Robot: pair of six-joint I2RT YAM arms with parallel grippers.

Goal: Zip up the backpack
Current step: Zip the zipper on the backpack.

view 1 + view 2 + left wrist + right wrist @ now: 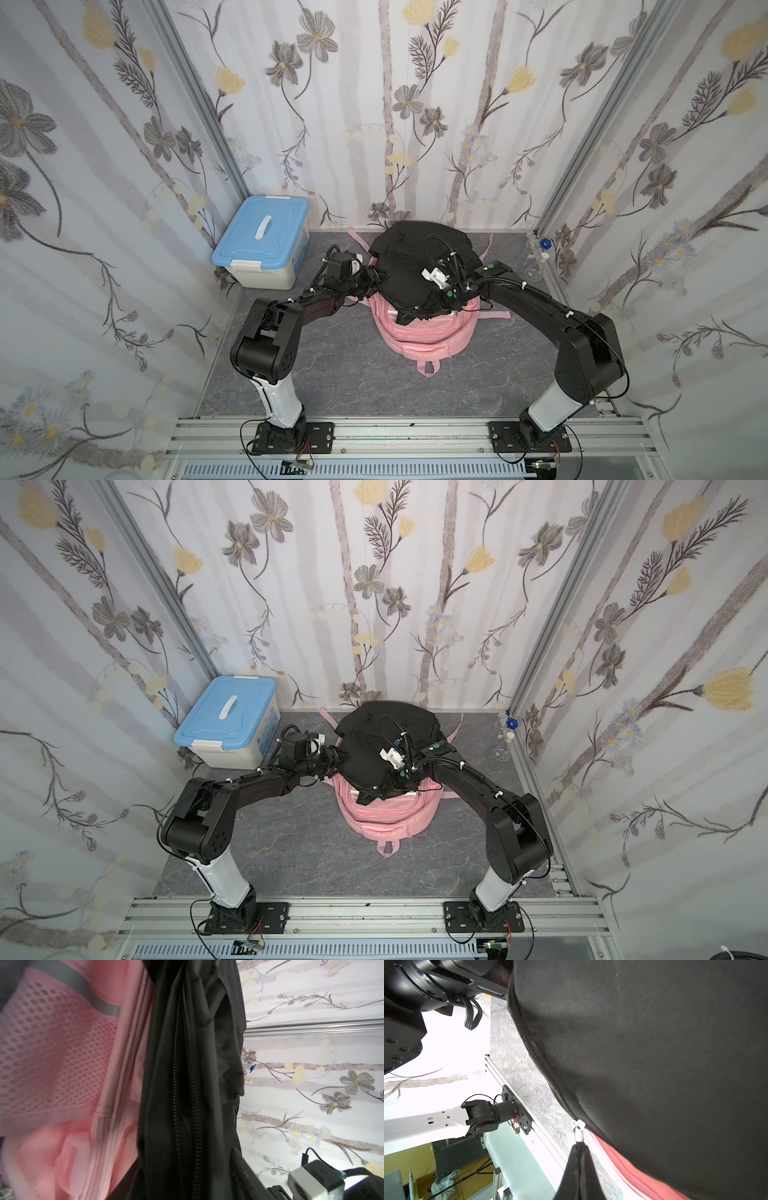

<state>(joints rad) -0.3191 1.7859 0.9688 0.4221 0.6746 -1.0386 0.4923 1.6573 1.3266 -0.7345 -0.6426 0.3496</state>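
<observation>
A black backpack (407, 266) (365, 746) lies on top of a pink backpack (419, 336) in the middle of the table. My left gripper (372, 277) (185, 1159) is at the black backpack's left edge. Its jaws stand on either side of a fold of black fabric carrying the zipper (187, 1084), and the fabric fills the gap. My right gripper (424, 305) (580, 1145) is shut on the silver zipper pull (578, 1126) at the bag's near edge. The zipper (542, 1064) runs away from the pull along the black rim.
A white box with a blue lid (264, 245) stands at the back left. Glass flasks (536, 262) stand at the back right corner. Pink straps trail out beside the bags. Flowered walls enclose three sides, and an aluminium rail (407, 432) runs along the front.
</observation>
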